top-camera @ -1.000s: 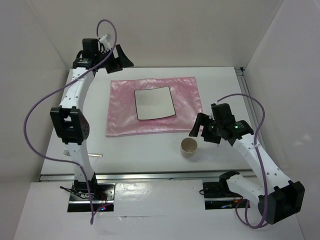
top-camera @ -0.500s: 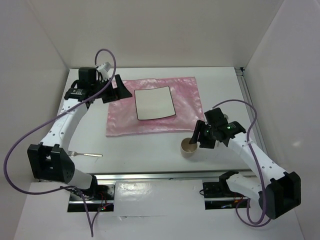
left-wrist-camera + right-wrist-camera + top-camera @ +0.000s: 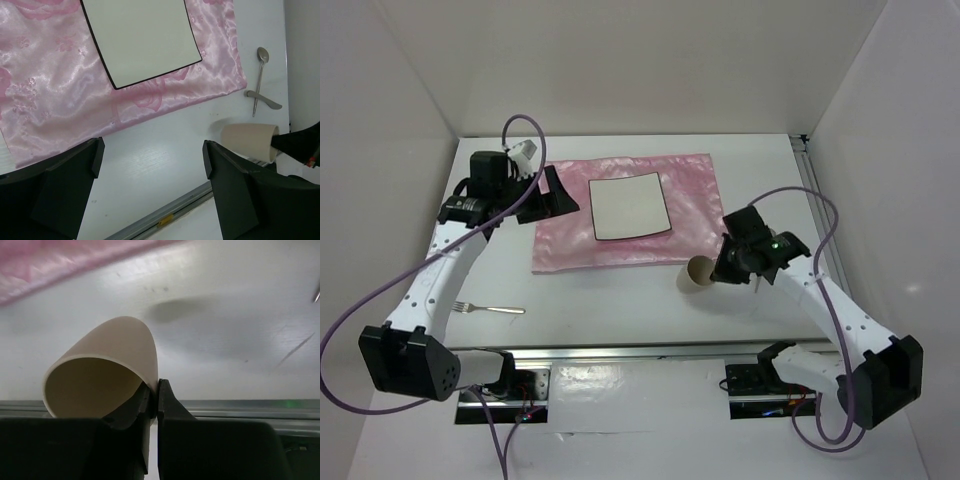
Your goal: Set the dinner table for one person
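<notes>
**Station layout, top view, left to right**

1. The dinner table [image 3: 620, 300] is the white railed tabletop filling the middle of the frame. Everything below rests on it or hangs over it.
2. A fork [image 3: 490, 309] lies flat in the lower left, on bare tabletop and well apart from the pink cloth [image 3: 560, 235]. It is judged not yet set in its place.
3. The left gripper [image 3: 552, 197] hovers at the cloth's upper-left corner. In the left wrist view its fingers [image 3: 65, 185] stand spread wide with only tabletop and cloth edge between them. It holds nothing, and this posture keeps it out of the other arm's way.
4. The cloth lies spread at centre and serves as the placemat. The square white plate [image 3: 628, 205] sits on the cloth's upper middle, inside its edges, and fixes the centre of the setting.
5. The beige cup [image 3: 698, 272] is just below the cloth's lower-right corner. It is tipped towards its side, mouth turned to the arm. In the right wrist view its shadow lies apart from it, so it is judged clear of the surface.
6. The right gripper [image 3: 720, 268] is pressed together on the cup wall, one finger inside the rim and one outside. A rim pinch suits a thin-walled cup, but the cup can swing in the grip, which would explain the tilt.
7. In the left wrist view, a spoon [image 3: 260, 75] and a second piece of cutlery [image 3: 263, 98] lie crossed on bare tabletop at right, beyond the cloth.
</notes>
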